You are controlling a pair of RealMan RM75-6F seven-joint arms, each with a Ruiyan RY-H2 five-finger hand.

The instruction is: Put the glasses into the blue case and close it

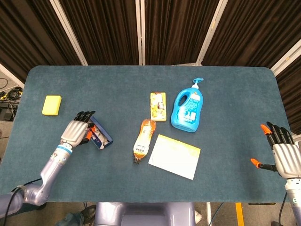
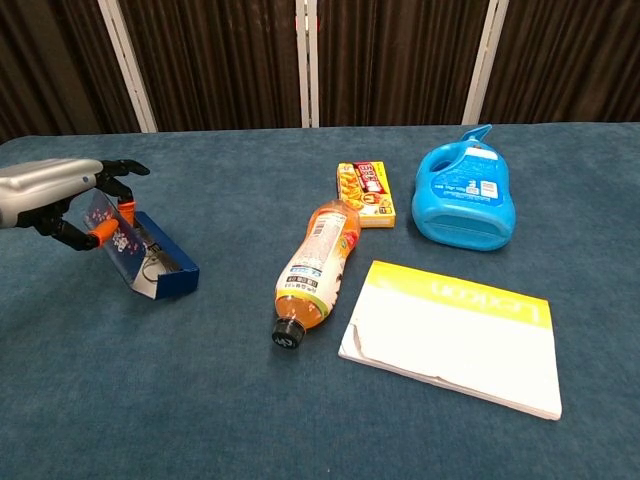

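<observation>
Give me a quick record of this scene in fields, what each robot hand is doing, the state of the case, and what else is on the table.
left robot hand: on the raised lid of the blue case
right robot hand: apart, open, holding nothing
case: open on the table
glasses: thin frame visible inside the case
other items: orange bottle lying down, blue detergent jug, yellow box, notepad, yellow sponge

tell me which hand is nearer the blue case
Left. The left hand is touching the blue case, fingers on its open lid; the right hand hovers open far across the table.
</observation>
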